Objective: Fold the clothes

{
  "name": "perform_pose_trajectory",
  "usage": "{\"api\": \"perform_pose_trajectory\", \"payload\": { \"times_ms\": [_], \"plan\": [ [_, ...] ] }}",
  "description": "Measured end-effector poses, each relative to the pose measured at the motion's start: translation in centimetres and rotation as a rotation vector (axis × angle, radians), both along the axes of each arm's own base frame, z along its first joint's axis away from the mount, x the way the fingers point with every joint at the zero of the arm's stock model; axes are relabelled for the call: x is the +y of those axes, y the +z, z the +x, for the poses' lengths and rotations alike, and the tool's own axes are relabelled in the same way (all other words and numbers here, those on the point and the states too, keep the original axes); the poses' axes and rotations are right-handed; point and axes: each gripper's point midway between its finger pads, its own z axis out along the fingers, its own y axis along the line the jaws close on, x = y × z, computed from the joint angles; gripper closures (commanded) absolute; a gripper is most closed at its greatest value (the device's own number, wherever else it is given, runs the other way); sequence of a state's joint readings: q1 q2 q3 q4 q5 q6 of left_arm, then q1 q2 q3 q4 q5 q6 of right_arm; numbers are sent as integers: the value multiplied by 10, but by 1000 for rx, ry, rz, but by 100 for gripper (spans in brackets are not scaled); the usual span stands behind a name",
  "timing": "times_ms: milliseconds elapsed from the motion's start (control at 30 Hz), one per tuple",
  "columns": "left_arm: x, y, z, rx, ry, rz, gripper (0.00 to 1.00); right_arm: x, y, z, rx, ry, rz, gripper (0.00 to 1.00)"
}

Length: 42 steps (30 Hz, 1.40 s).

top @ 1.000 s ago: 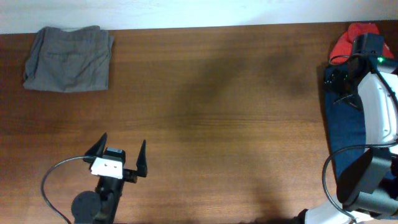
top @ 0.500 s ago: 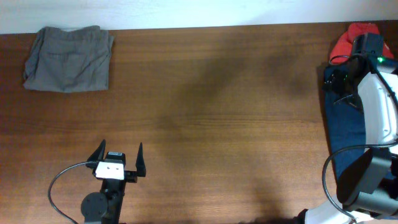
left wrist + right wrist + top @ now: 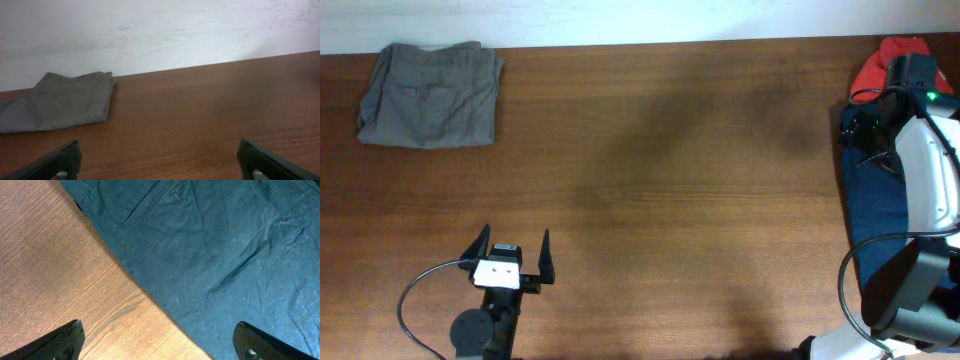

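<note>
A folded grey garment (image 3: pixel 428 94) lies at the table's far left corner; it also shows in the left wrist view (image 3: pixel 60 101). Dark blue trousers (image 3: pixel 872 210) lie unfolded along the right edge, with a red garment (image 3: pixel 880 62) at the far right corner. My left gripper (image 3: pixel 510 246) is open and empty above bare wood near the front left. My right gripper (image 3: pixel 868 128) hovers over the top of the blue trousers (image 3: pixel 215 255); its fingers are wide apart over the cloth's edge and hold nothing.
The brown wooden table (image 3: pixel 670 190) spans the view, with a white wall (image 3: pixel 160 30) behind its far edge. The right arm's white body (image 3: pixel 930 190) lies over the blue trousers. A black cable (image 3: pixel 415 300) loops beside the left arm.
The left gripper drew back slightly toward the front edge between one second and half a second ago, then held still. The right arm and the clothes have not moved.
</note>
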<state>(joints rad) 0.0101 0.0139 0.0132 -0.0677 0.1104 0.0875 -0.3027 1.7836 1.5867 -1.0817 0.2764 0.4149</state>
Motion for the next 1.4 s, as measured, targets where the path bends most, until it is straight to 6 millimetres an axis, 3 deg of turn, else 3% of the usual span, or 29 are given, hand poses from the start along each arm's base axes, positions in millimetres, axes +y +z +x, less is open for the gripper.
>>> {"api": "perform_pose_trajectory", "payload": {
  "times_ms": [167, 233, 267, 333, 433, 467, 533, 567, 767, 867, 933, 1067, 1133, 1333, 1400],
  "plan": [
    [0, 0, 0, 0, 0, 0, 1, 0, 1, 0, -2, -1, -1, 2],
    [0, 0, 0, 0, 0, 0, 1, 1, 12, -2, -30, 0, -9, 2],
    [0, 0, 0, 0, 0, 0, 1, 1, 29, -5, -74, 0, -23, 2],
    [0, 0, 0, 0, 0, 0, 1, 8, 87, -18, -226, 5, -69, 2],
    [0, 0, 0, 0, 1, 0, 1, 36, 165, -47, -448, 58, -126, 2],
    [1, 0, 0, 0, 3, 0, 1, 55, 198, -64, -555, 100, -142, 2],
    [1, 0, 0, 0, 4, 0, 1, 81, 234, -90, -689, 169, -150, 2],
    [1, 0, 0, 0, 6, 0, 1, 99, 266, -123, -818, 219, -153, 2],
    [1, 0, 0, -1, 7, 1, 1, 110, 318, -224, -1112, 231, -195, 2],
    [1, 0, 0, -2, 8, 1, 1, 112, 302, -244, -1092, 240, -185, 2],
    [1, 0, 0, -2, 8, 1, 1, 116, 284, -246, -1089, 257, -169, 2],
    [1, 0, 0, -2, 8, 1, 1, 129, 215, -214, -1061, 332, -105, 1],
    [2, 0, 0, -2, 10, 1, 1, 142, 160, -191, -1052, 392, -54, 2],
    [2, 0, 0, -2, 11, 1, 1, 164, 92, -154, -1212, 496, -8, 2],
    [2, 0, 0, -2, 11, 1, 1, 166, 79, -143, -1245, 537, -49, 2]
  ]
}}
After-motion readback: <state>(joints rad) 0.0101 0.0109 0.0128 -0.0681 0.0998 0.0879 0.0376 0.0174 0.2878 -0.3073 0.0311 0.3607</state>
